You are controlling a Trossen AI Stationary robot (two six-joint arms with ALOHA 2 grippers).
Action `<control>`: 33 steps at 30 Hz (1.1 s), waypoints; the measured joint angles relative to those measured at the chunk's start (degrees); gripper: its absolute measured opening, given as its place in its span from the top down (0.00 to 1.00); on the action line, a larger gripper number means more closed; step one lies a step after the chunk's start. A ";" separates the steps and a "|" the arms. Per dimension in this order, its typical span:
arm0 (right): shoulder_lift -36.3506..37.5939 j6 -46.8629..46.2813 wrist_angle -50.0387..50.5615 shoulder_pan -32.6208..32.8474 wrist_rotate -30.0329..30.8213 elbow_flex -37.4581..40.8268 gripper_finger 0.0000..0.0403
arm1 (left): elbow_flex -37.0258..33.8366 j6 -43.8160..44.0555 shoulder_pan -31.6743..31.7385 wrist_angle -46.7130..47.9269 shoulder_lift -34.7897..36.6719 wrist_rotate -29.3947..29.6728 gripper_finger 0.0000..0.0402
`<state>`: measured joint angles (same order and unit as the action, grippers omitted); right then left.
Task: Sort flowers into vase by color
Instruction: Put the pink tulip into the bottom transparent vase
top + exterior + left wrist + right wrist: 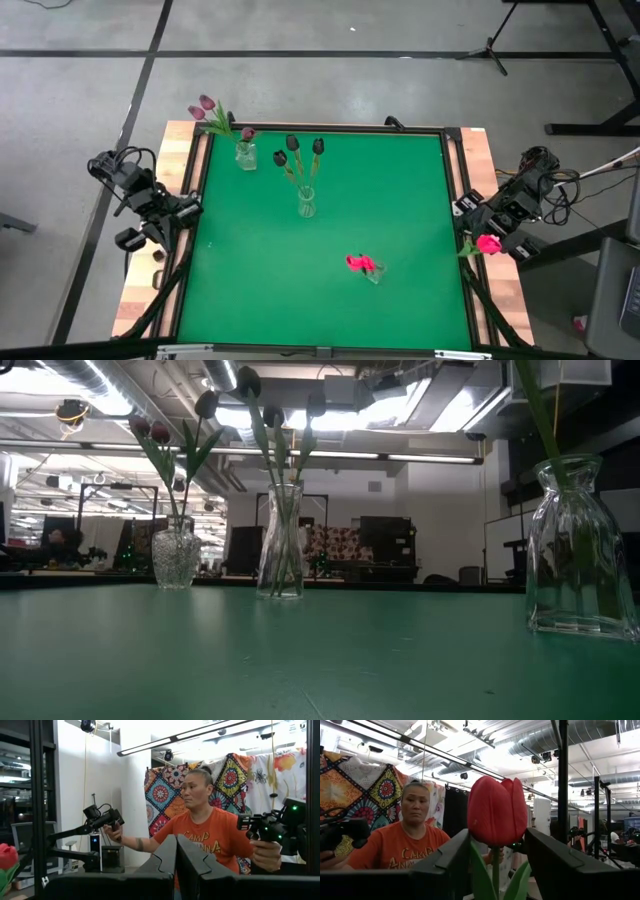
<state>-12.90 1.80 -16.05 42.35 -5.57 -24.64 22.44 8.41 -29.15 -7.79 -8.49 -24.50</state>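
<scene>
Three glass vases stand on the green table [400, 180]. The far-left vase [245, 155] [176, 558] holds mauve-purple flowers [205, 108]. The middle vase [306, 202] [281, 540] holds near-black maroon flowers [292, 145]. The nearer vase [372, 270] [582, 550] holds a pink-red flower [357, 262]. My right gripper [478, 244] [497, 847] stays beside the table's right edge, part open, holding another pink-red tulip [489, 243] [497, 810]. My left gripper [195, 207] [176, 862] waits shut and empty at the table's left edge. My right gripper has the tulip's green stem and leaves [495, 875], just under the head, between its two fingers [452, 862]. The fingers slant upward. The head stands upright above the fingertips, clear of the table. The exact place of contact lies at the picture's bottom and is not plain.
A person in an orange shirt [207, 837] stands beyond the table holding two hand controllers. The table has a black raised rim [320, 129] and wooden side strips [150, 280]. Bare green surface lies at the near left [260, 290].
</scene>
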 joint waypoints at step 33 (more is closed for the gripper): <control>-5.66 -0.31 -0.98 0.02 16.70 -0.02 0.54 | 0.00 0.04 0.00 0.04 0.00 0.01 1.00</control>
<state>-18.56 1.50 -17.04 42.37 11.13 -24.67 22.44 8.45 -29.15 -7.75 -8.49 -24.49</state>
